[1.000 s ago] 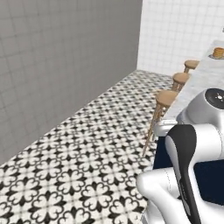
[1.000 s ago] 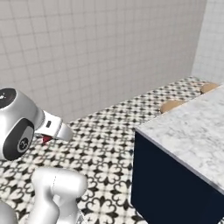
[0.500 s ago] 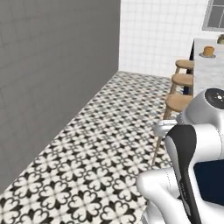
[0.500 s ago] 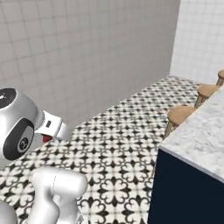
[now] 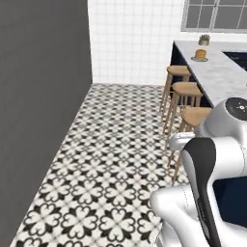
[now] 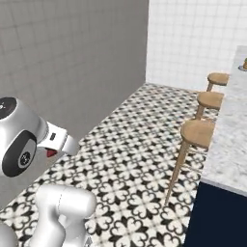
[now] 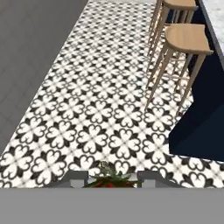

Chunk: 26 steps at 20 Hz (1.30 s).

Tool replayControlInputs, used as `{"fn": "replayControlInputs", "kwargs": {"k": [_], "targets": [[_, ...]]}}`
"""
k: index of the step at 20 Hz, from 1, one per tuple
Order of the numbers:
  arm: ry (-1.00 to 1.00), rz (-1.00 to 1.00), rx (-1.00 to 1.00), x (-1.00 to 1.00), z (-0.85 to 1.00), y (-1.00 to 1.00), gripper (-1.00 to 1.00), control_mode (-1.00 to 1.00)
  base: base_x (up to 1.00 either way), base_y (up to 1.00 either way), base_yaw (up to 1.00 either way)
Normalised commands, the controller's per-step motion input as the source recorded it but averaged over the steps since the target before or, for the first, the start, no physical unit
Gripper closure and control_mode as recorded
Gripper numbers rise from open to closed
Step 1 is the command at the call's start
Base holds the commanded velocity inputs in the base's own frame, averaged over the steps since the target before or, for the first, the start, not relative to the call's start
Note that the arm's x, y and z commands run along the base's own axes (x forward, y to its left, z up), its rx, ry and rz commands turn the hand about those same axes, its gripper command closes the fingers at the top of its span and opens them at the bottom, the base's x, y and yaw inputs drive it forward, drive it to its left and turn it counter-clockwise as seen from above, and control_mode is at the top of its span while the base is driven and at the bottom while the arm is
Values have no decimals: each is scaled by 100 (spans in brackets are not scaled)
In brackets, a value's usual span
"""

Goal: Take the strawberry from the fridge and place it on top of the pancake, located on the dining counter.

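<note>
Three wooden stools (image 5: 185,89) line the navy-based marble surface (image 5: 216,72) at right, where a pancake (image 5: 200,54) on its plate sits far back, above a black-and-white patterned floor (image 5: 106,164) and grey wall (image 5: 38,106).

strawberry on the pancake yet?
No, the strawberry sits between the gripper fingertips, while the pancake sits far off on the dining counter.

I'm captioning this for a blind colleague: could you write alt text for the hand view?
The pincer is shut on the strawberry, red with green leaves, at the bottom edge. Below it lies a black-and-white patterned floor; two round wooden stools stand at upper right beside the navy base of the dining counter.
</note>
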Motion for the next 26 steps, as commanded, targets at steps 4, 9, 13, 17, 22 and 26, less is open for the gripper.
{"fn": "replayControlInputs", "kwargs": {"k": [4,9,13,17,22,26], "targets": [[0,0,0,0,0,0,100,100,100,84,-43],[0,0,0,0,0,0,100,100,100,90,-54],[0,0,0,0,0,0,100,100,100,77,-50],[0,0,0,0,0,0,100,100,100,80,-54],[0,0,0,0,0,0,100,100,100,85,-51],[0,0,0,0,0,0,100,100,100,89,-50]]}}
